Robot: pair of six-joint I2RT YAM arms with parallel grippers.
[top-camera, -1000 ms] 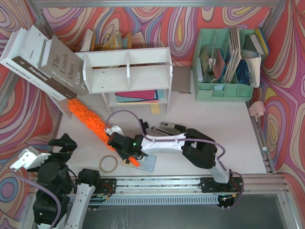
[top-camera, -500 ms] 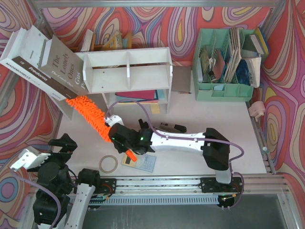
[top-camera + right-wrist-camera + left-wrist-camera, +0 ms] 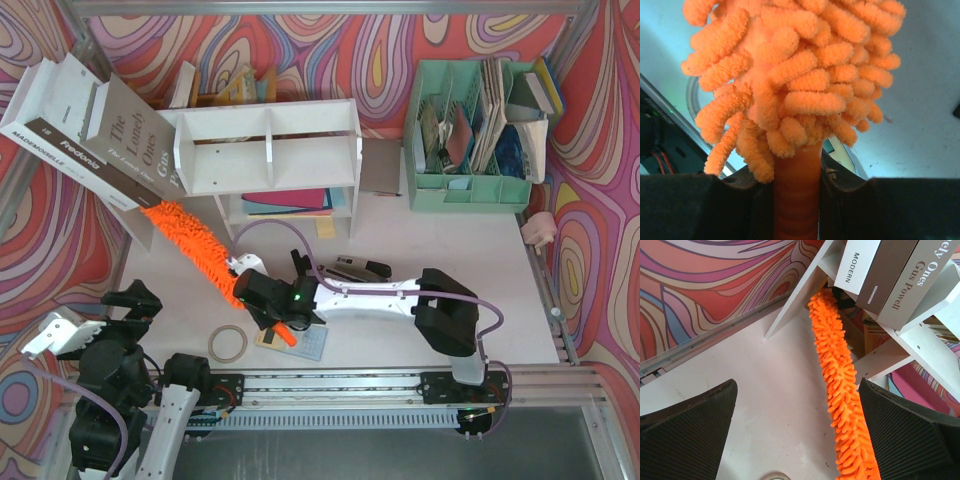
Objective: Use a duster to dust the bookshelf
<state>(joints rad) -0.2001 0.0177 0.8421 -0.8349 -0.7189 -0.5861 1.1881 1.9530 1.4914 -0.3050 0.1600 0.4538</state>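
Note:
The bright orange fluffy duster [image 3: 195, 250] lies slanted over the table. Its tip sits under the leaning books by the left end of the white bookshelf [image 3: 270, 120]. My right gripper [image 3: 265, 300] is shut on the duster's orange handle just below the fluff, and the handle's end [image 3: 283, 336] sticks out behind it. In the right wrist view the handle is clamped in my right gripper [image 3: 797, 175], with the fluff [image 3: 790, 65] filling the picture. My left gripper [image 3: 797, 440] stands open at the near left with nothing in it, and the duster [image 3: 840, 370] runs past its right finger.
Large books [image 3: 100, 130] lean against the shelf's left end. A tape roll [image 3: 228, 343] and a calculator [image 3: 300, 342] lie near the front edge, under the right gripper. A stapler [image 3: 362, 268] lies mid-table. A mint-green file organizer [image 3: 470, 150] stands at the back right.
My right gripper has risen a little with the duster. The fluffy tip has stayed under the leaning books. The left arm has stayed put.

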